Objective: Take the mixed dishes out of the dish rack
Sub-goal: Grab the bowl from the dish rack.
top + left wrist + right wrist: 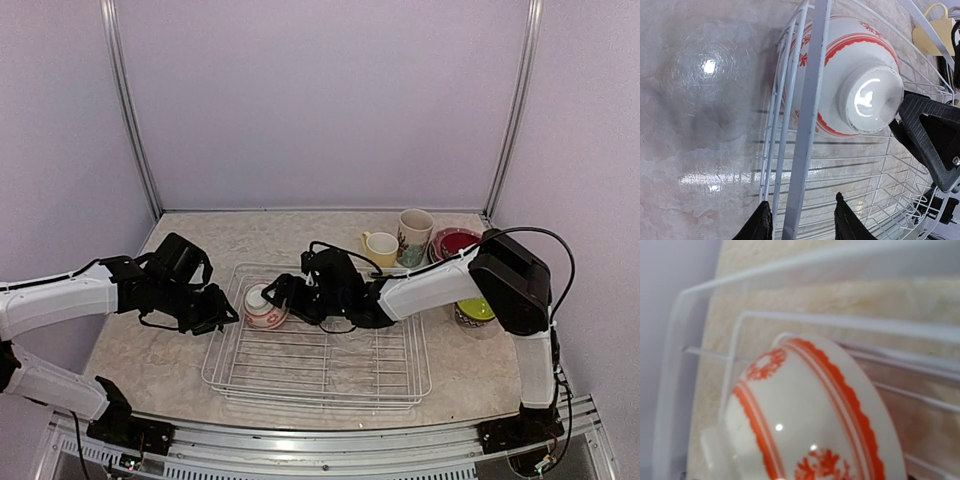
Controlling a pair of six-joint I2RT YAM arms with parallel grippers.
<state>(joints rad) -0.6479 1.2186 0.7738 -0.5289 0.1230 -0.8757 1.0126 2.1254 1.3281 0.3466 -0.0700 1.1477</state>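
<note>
Left claw [802, 227] part open around rack [812, 100] rim; right claw [278, 292] spread wide, red-patterned bowl [262, 308] just ahead.

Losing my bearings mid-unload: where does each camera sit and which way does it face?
Top external: fixed above and behind the bases, looking down on the dish rack; both arms show, meeting at the red-patterned bowl.
Left wrist: at the rack's left rim, facing across it toward the pale yellow mug; its own jaws straddle the rim wire, one right-arm jaw beside the bowl.
Right wrist: close on the bowl, facing the rack's left side; own jaws not visible.
Shared: both wrist views see that bowl from opposite sides.
</note>
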